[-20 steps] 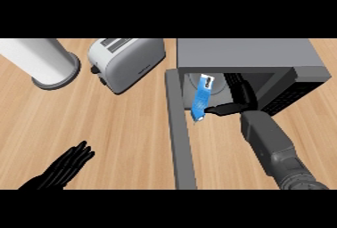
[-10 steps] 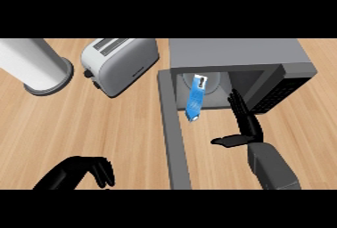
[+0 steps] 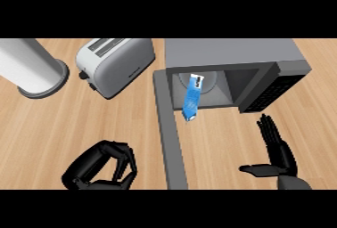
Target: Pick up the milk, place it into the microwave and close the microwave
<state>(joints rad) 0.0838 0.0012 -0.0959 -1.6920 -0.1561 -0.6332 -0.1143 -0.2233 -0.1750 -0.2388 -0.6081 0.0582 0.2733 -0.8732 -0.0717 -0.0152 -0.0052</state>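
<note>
Milk (image 3: 191, 97) lying in microwave (image 3: 230, 55), lower end poking past opening. Door (image 3: 170, 133) wide open. Right hand (image 3: 276, 149) clear, fingers released; left hand (image 3: 102, 167) clenched, empty, above tabletop (image 3: 59, 124). Placement judged done; next: swing door shut.

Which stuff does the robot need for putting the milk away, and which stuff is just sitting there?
Needed: milk, microwave, its open door, right hand, left hand.
Just sitting: toaster, white cylinder.
</note>
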